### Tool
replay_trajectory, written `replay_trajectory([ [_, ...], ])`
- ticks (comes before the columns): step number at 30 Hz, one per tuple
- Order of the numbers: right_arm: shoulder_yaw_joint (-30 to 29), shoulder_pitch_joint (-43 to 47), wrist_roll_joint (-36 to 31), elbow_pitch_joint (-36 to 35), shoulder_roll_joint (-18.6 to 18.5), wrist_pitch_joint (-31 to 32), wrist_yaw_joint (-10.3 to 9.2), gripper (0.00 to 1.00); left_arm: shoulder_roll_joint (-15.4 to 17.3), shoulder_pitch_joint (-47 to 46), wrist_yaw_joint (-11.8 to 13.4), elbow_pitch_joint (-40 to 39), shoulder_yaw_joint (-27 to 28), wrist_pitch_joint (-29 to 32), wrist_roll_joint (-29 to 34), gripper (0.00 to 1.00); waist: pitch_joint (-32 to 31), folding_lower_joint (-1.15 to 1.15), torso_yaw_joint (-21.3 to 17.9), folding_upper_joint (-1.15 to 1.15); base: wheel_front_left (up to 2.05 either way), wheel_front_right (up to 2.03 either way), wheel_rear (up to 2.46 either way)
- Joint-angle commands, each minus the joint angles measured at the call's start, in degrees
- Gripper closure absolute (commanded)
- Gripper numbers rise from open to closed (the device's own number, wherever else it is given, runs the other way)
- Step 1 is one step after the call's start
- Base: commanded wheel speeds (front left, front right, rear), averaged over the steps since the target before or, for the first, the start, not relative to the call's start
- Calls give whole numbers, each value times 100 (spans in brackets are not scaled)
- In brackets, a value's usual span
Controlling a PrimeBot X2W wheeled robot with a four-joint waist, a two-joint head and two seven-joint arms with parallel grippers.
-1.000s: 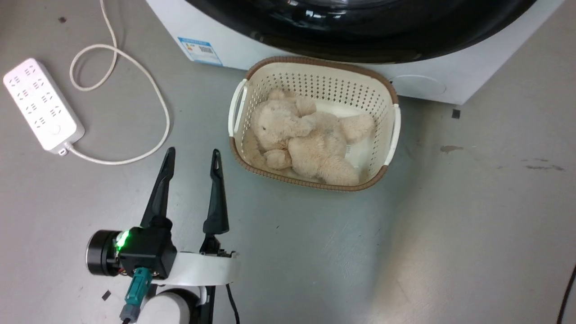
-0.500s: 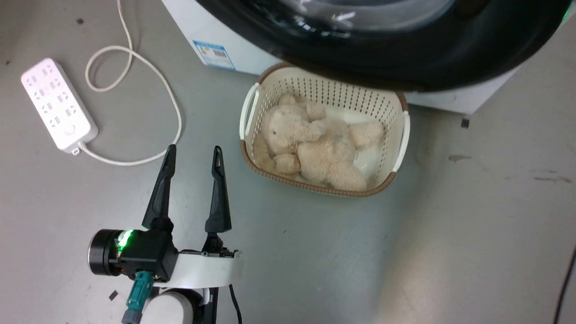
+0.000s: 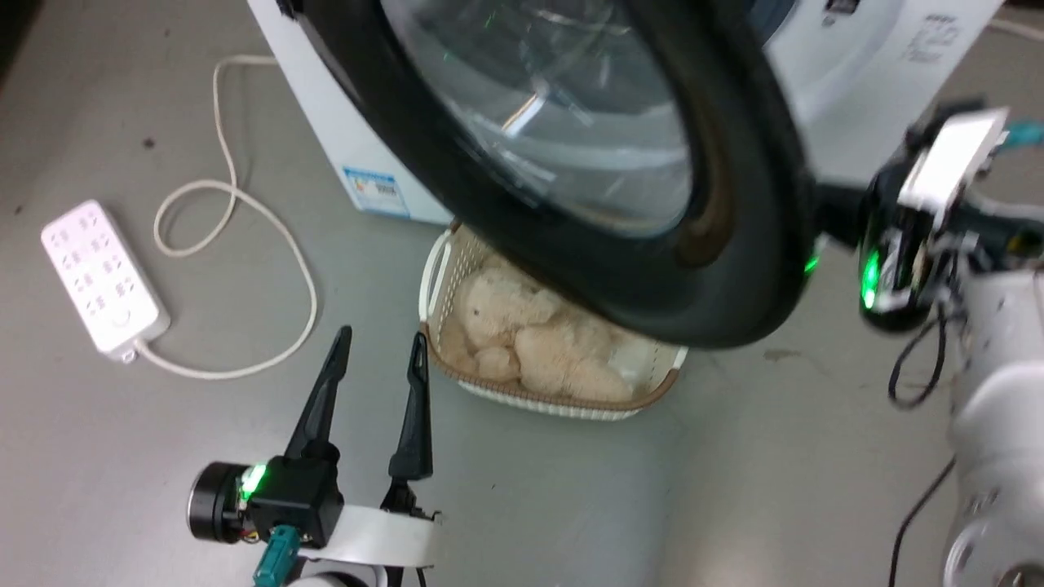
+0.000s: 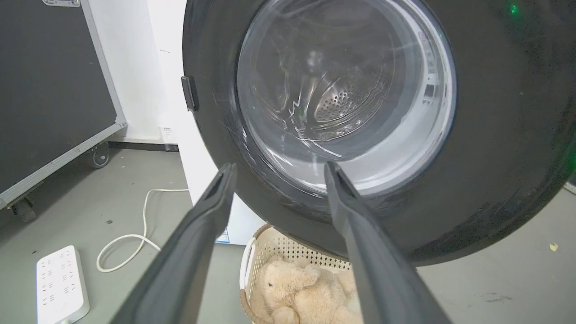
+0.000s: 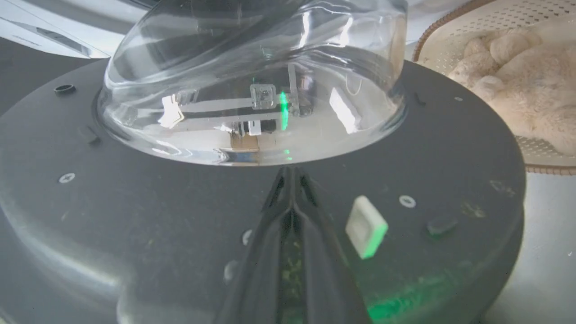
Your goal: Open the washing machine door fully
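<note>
The washing machine door (image 3: 453,179), a big black disc with a clear glass centre, stands swung out from the white washing machine (image 3: 351,139) and hangs over the basket. My right gripper (image 5: 290,175) is shut, its fingertips lying against the door's dark inner face (image 5: 135,202) just below the bulging glass bowl (image 5: 252,90). In the head view its wrist (image 3: 893,253) sits behind the door's right edge. My left gripper (image 3: 379,342) is open and empty high above the floor, pointing at the door's outer face (image 4: 495,135). The small pale latch tab (image 4: 189,92) is on the door's free right side.
A cream perforated basket (image 3: 440,269) with a beige plush toy (image 3: 522,326) sits on the floor under the door. A white power strip (image 3: 102,281) and its looped cable (image 3: 269,220) lie at the left. A wheeled black case (image 4: 49,90) stands further left.
The head camera has tilted up. The door has swung further out over the basket, and my right wrist has come into view behind its right edge. The left gripper stays open.
</note>
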Motion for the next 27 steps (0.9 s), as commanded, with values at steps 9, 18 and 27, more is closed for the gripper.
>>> replay_trajectory([
  [9,1475,1155,1691,-490,56,467,6,100,4,316,-145,162,-53,-32,-68,0,-570,1,-28,0,0,0,0],
  [18,3641,2049,3363,-1209,57,-133,6,100,4,502,-251,293,-78,-32,-129,0,-789,1,41,0,0,0,0],
  [27,5341,2487,4290,-1768,57,-1103,6,100,4,582,-270,374,-114,-32,-193,0,-864,1,163,0,0,0,0],
])
